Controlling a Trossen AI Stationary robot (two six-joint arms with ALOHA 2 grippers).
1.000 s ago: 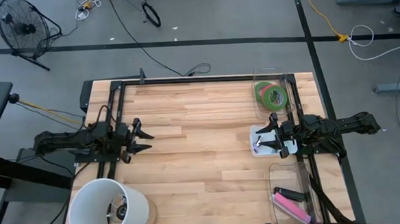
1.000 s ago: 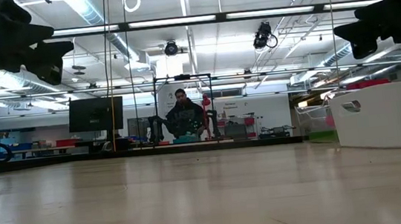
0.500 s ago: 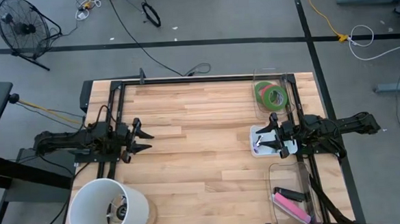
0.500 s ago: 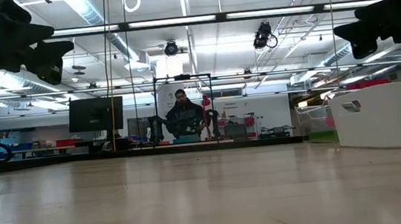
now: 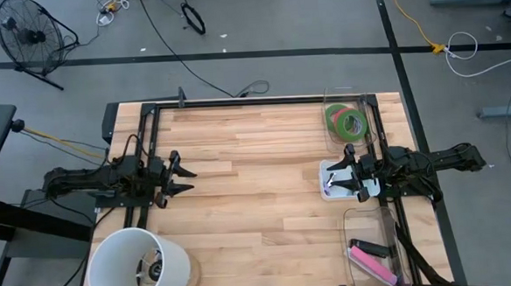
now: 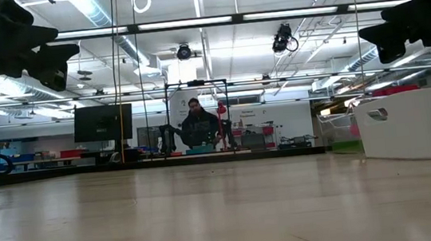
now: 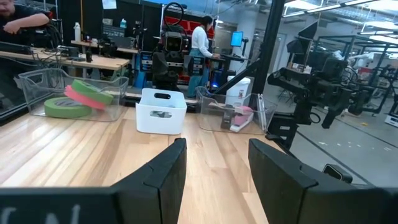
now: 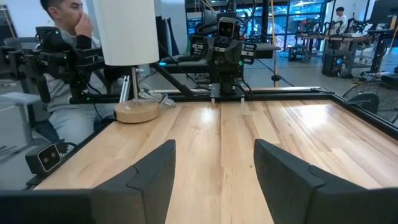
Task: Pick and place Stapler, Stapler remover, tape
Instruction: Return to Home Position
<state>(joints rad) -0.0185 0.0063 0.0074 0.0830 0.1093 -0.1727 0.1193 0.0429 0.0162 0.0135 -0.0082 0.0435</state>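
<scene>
No change over last second: both arms static, so I judge homing finished, job near its end.

Left gripper (image 5: 184,175) above tabletop (image 5: 248,161), left side, fingers apart, empty. Right gripper (image 5: 338,175) above white bin (image 5: 323,169), fingers apart, empty.

Count:
- 3 tape rolls (image 5: 346,121) (2 green, 1 red-pink), all in far transparent bin (image 5: 340,90).
- 1 pink stapler (image 5: 373,266) in near transparent bin (image 5: 364,212).
- 1 dark item (image 5: 364,246) just beside stapler; I cannot tell what.
- 2 transparent bins, 1 white bin.

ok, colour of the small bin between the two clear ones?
White. The small bin shows best in the left wrist view.
</scene>
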